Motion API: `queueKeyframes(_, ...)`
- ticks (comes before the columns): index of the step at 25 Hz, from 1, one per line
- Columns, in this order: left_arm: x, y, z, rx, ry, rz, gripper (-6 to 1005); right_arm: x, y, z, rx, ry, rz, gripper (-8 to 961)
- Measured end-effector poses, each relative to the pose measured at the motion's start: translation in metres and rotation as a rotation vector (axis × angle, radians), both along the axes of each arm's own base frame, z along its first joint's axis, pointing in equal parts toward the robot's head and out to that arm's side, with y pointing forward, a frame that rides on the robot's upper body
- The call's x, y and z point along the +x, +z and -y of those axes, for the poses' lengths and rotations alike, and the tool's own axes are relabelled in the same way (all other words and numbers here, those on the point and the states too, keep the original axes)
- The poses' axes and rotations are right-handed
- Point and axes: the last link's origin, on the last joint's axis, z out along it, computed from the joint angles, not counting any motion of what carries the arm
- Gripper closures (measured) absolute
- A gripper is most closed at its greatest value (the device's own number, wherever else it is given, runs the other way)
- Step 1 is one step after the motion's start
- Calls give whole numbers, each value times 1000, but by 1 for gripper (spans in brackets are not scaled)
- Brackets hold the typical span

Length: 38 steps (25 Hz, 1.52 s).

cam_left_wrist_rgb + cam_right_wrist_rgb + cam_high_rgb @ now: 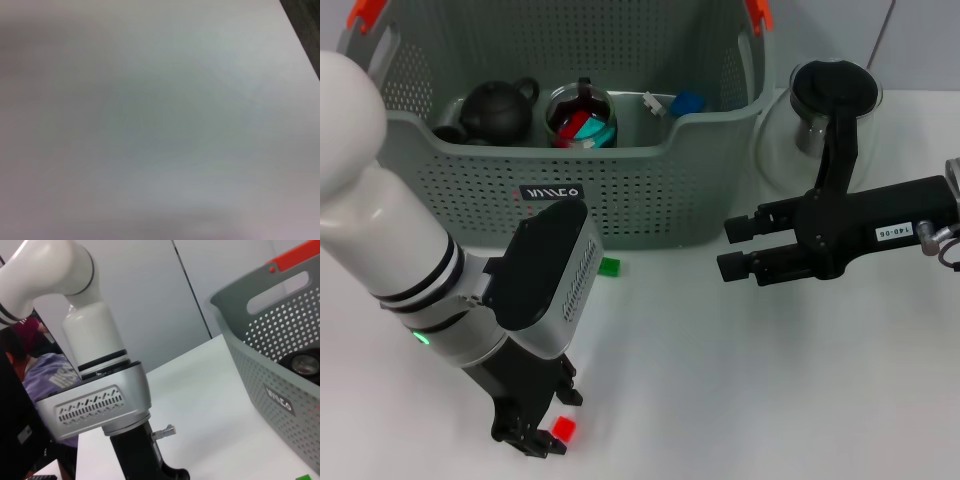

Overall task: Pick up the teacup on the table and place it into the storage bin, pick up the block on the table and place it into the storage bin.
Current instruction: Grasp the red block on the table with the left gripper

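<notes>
Reaching low over the table [720, 380], the left gripper [542, 437] has the red block [563, 429] right at its fingertips; the fingers are spread. Centre the block between them, close gently, lift straight, then carry to the bin [650, 190] behind it. Right gripper [738, 246] hovers apart, seemingly empty.

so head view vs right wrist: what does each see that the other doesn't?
Head only: red block at the left gripper, right gripper, glass pitcher, teapot in the storage bin. Right wrist only: a purple garment. Both: the bin, left arm, green block, white table.
</notes>
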Motion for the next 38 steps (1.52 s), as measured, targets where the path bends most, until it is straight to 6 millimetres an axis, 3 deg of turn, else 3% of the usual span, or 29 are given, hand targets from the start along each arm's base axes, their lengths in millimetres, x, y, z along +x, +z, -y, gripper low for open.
queueKeyframes(8, -1, 1, 4, -16, 3, 7, 522, 0, 3, -2, 16, -11, -14, 273)
queueKeyframes(27, -4, -1, 3, -15, -21, 21, 652, 0, 5, -4, 32, -23, -31, 273)
queueKeyframes(32, -5, 0, 3, -23, -21, 13, 782, 0, 6, -5, 39, -25, -36, 273)
queueKeyframes(38, -2, 2, 4, -38, -19, 16, 809, -1, 8, -5, 46, -19, -41, 273)
